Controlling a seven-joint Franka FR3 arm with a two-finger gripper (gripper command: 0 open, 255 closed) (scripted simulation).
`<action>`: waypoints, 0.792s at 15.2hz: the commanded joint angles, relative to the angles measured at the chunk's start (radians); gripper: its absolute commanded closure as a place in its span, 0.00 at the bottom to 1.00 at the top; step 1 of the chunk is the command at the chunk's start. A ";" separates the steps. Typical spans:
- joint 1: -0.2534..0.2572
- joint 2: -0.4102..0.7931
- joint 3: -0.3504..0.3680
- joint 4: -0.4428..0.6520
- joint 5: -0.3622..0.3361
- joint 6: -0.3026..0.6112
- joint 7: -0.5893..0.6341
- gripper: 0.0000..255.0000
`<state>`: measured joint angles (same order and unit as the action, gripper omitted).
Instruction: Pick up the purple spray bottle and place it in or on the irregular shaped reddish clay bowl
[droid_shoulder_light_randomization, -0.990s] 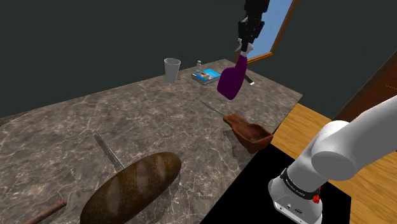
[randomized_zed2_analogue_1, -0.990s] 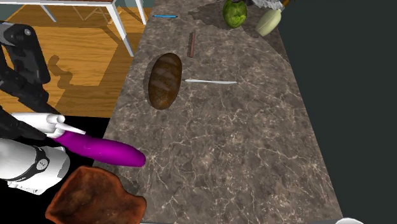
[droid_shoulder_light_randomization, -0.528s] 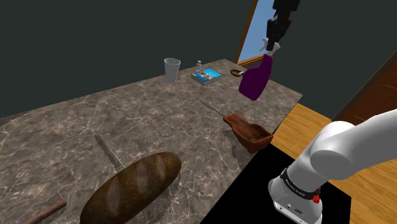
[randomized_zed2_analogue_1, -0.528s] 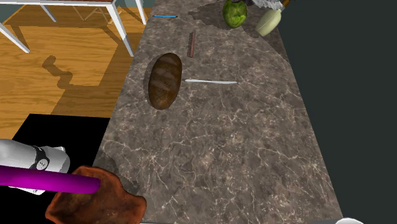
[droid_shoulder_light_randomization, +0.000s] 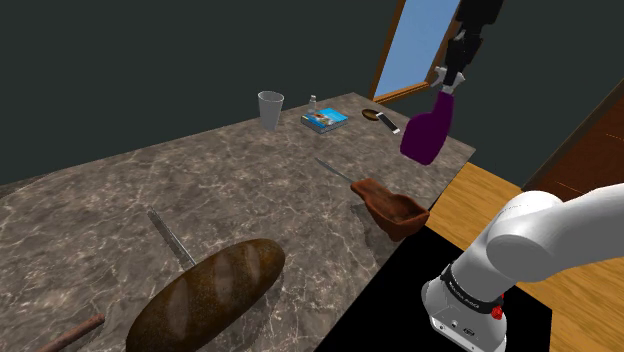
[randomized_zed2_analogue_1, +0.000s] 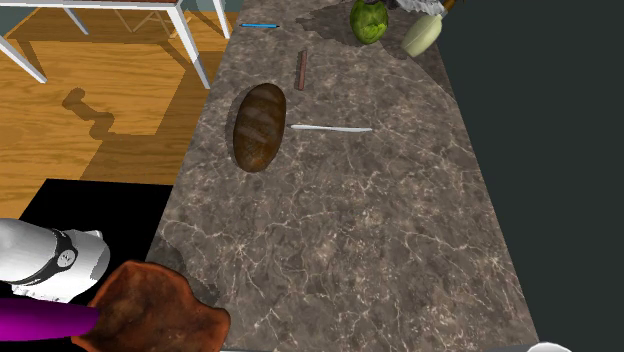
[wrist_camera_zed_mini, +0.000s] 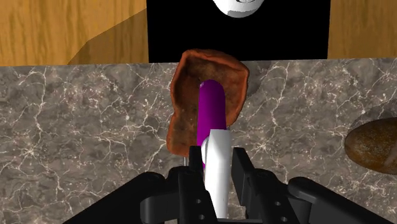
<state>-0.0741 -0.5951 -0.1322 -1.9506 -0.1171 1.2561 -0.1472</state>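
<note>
Beside the bowl (droid_shoulder_light_randomization: 396, 213), a thin blade (droid_shoulder_light_randomization: 333, 170)

Arm (droid_shoulder_light_randomization: 545, 235) reaching high, gripper (droid_shoulder_light_randomization: 449, 82) pointing down, 2 fingers (wrist_camera_zed_mini: 242, 173) clamped

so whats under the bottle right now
The bowl, seen along the end effector in the wrist view. The bottle covers the bowl's middle, so that part is hidden.

Flat, even light covers the marble counter (droid_shoulder_light_randomization: 220, 180); the wall (droid_shoulder_light_randomization: 150, 60) at eleven o'clock in the shoulder view is dim. In the second exterior view a hard-edged shadow, perhaps the arm's (randomized_zed2_analogue_1: 40, 258), lies on the wooden floor (randomized_zed2_analogue_1: 60, 160) at ten o'clock.
</note>
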 joint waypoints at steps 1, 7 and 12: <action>-0.001 -0.018 -0.001 -0.044 -0.002 0.027 0.002 1.00; -0.003 -0.052 -0.004 -0.153 -0.006 0.101 0.008 1.00; -0.005 -0.075 -0.008 -0.238 -0.009 0.163 0.013 1.00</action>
<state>-0.0792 -0.6661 -0.1403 -2.1706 -0.1263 1.4050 -0.1368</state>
